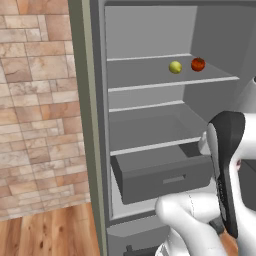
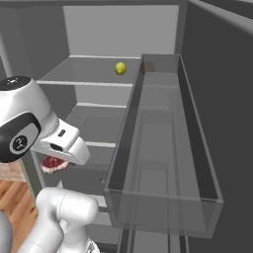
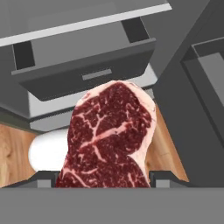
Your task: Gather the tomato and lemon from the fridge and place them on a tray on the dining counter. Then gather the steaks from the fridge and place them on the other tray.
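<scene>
Steak (image 3: 109, 138) hides the fingertips; tomato (image 2: 147, 67) blurred behind door bin (image 2: 163, 197).

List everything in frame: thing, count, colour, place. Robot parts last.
fridge: 1, grey, open, shelves inside
lemon: 1, yellow-green, upper shelf, left of tomato
tomato: 1, red-orange, same shelf
drawer: 1, grey, low in fridge, pulled out
door bin: 1, clear grey, on fridge door
steak: 1, red with pale marbling, in gripper
brick wall: tan, left of fridge
floor: wood
gripper: 1, dark fingers, shut on steak
arm: 1, white, in front of fridge
</scene>
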